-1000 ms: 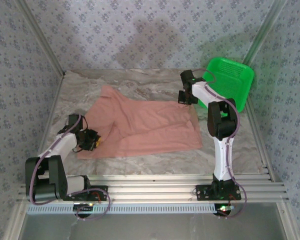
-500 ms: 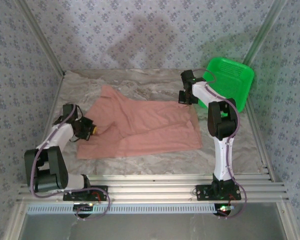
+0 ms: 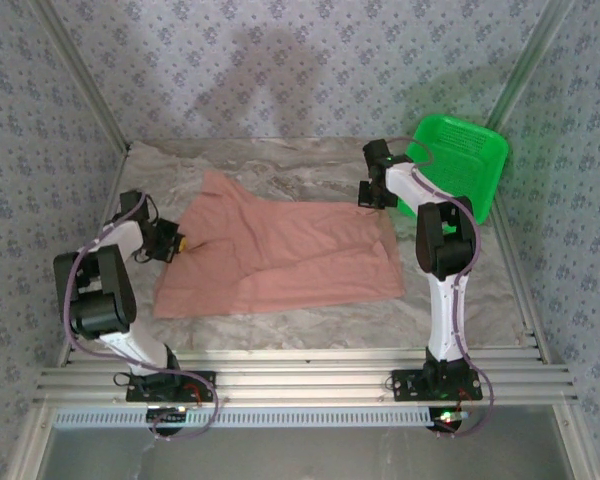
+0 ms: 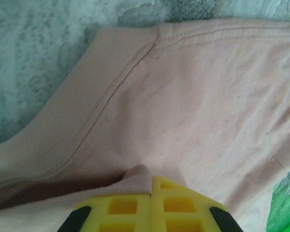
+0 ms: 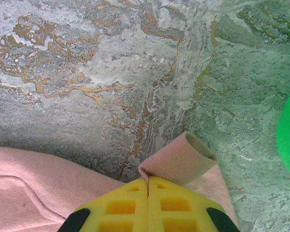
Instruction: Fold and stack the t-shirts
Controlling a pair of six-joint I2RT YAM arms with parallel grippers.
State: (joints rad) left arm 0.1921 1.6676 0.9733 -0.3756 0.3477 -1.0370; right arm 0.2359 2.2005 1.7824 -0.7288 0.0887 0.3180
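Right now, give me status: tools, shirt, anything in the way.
Left tool shut on shirt, left edge. Right tool shut on its far right corner. Shirt spread on table, not yet folded. Green basket beside right arm, apart from shirt.

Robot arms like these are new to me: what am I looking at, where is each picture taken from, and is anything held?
Two small robot arms are bolted at the table's near edge. The wide picture comes from a camera above and behind them; each close-up from a camera on one wrist. A pink t-shirt lies spread on the table, a green basket at the far right. The left arm's fingers are shut on a fold of the shirt; the right arm's fingers pinch its edge.
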